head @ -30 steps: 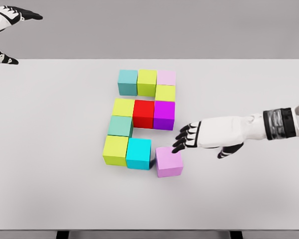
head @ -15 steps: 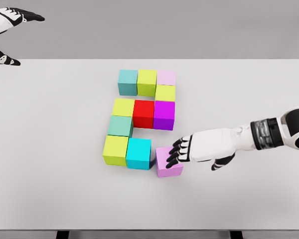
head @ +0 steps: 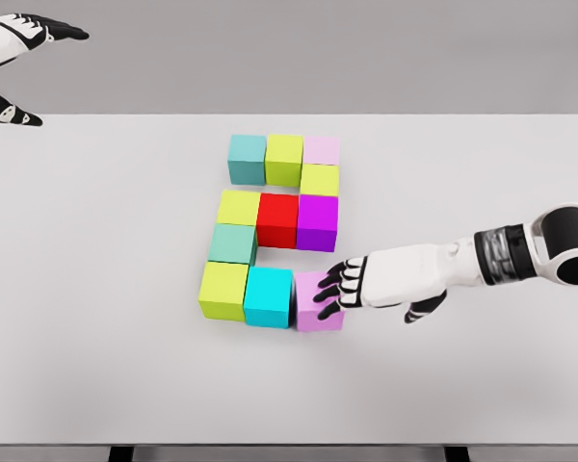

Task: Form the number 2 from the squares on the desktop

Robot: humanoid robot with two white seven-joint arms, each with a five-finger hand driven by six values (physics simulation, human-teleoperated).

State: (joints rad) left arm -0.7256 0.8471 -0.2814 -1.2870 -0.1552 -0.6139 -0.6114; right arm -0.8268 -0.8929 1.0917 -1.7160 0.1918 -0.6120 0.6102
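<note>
Coloured cubes lie on the white table [head: 96, 289] in the outline of a 2. The top row is teal [head: 248, 159], lime [head: 284, 159] and pale pink [head: 322, 150], with a lime cube [head: 320, 180] under the pink one. Below come lime [head: 239, 207], red [head: 277, 219] and purple [head: 317, 221], then teal [head: 233, 244]. The bottom row is lime [head: 223, 290], cyan [head: 268, 296] and a lilac cube [head: 315, 308]. My right hand [head: 339, 286] rests its spread black fingers on the lilac cube's right top edge, not gripping it. My left hand [head: 19, 67] hovers open at the far top left.
The table's front edge runs along the bottom of the view. My right forearm [head: 482, 262] stretches in low over the table from the right edge.
My right hand has dropped and slid left onto the lilac cube, and the cube has shifted up and left until it sits against the cyan cube. The left hand barely moved.
</note>
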